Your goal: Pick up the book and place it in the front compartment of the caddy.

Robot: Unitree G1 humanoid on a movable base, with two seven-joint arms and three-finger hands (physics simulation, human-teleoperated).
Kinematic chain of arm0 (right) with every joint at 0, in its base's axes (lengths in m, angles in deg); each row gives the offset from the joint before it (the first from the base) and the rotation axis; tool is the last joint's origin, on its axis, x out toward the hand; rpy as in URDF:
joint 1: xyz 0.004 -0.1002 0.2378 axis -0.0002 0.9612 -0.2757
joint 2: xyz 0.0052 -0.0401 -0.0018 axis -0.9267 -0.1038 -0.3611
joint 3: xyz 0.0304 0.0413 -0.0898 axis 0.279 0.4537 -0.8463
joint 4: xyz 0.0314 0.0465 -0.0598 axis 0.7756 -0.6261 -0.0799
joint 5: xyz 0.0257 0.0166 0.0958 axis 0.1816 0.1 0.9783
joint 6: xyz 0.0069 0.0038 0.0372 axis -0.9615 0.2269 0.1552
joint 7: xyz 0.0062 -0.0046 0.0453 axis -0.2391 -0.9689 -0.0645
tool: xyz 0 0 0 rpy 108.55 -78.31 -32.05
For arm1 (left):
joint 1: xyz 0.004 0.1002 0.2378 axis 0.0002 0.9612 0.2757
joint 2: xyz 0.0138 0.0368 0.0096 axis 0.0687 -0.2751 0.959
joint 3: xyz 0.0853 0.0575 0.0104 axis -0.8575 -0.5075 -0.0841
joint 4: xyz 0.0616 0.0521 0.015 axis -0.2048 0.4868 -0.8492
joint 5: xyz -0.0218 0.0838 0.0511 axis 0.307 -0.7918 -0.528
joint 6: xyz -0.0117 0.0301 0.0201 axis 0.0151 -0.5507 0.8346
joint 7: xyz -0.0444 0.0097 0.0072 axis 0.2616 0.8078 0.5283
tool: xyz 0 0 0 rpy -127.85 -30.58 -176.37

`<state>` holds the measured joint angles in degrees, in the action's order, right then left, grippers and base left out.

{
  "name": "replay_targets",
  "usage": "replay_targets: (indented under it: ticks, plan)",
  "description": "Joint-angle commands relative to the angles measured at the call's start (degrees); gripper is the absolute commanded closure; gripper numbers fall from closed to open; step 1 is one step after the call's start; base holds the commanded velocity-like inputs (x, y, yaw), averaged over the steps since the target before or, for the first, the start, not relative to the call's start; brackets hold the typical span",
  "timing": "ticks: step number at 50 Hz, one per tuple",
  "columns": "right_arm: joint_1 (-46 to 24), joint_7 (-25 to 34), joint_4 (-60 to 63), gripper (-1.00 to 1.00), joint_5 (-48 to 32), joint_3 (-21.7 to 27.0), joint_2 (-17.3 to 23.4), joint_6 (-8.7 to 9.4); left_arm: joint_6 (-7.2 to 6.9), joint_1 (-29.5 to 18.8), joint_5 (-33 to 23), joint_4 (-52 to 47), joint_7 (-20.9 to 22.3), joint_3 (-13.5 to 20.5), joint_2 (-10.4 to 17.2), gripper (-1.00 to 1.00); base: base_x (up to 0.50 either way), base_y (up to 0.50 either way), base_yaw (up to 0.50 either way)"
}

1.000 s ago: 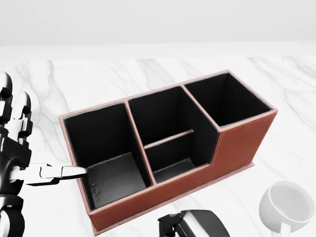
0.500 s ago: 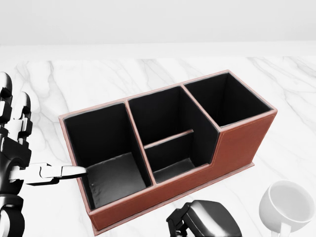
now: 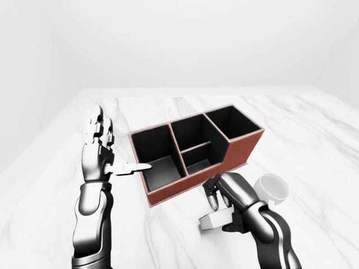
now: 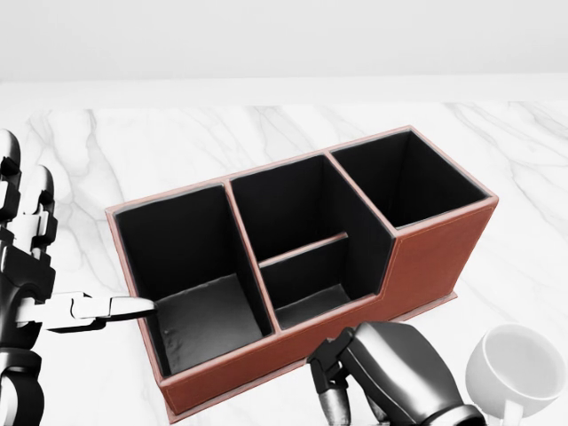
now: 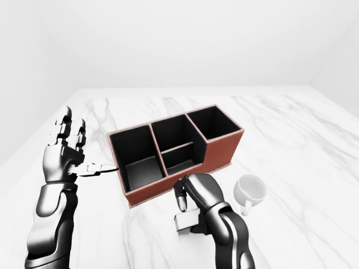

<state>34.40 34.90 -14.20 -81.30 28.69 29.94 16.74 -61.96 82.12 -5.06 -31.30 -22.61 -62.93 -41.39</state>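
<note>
The brown caddy (image 3: 242,149) with black compartments stands on the marble table. Its low middle compartment (image 4: 306,282) lies toward the bottom of the head view. My right hand (image 3: 222,211) is just below the caddy's near wall, its fingers curled round a small grey-white book (image 3: 211,223). The book shows under the hand in the eye views and is hidden in the head view. My left hand (image 3: 104,150) stands open at the caddy's left end, fingers up, thumb tip at the rim of the left compartment.
A white mug (image 3: 272,188) stands right of my right hand, below the caddy's right end. The marble table (image 3: 314,129) runs wide on all sides, with a white wall at the top of the views.
My right hand has risen into the head view from the bottom edge, closer to the caddy's near wall. The left hand and the caddy have not moved.
</note>
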Motion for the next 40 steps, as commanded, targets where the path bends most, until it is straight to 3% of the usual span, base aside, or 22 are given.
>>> replay_targets:
  ticks: [1,20,40]
  plan:
    - [-2.5,3.6,3.6,1.0,-2.8,1.7,-0.9,-0.01,0.0,0.0,0.0,-0.4,-0.1,0.1,0.1,-1.0,0.0,0.0,0.0]
    - [-8.5,7.2,5.8,1.0,-5.7,3.1,-1.9,-0.01,0.0,-0.1,0.0,0.1,-0.2,0.0,0.1,-1.0,0.0,0.0,0.0]
    - [-21.8,7.2,4.9,1.0,-8.6,5.0,-2.7,-0.01,0.0,-0.1,0.2,-0.1,-0.2,0.1,0.1,-1.0,0.0,0.0,0.0]
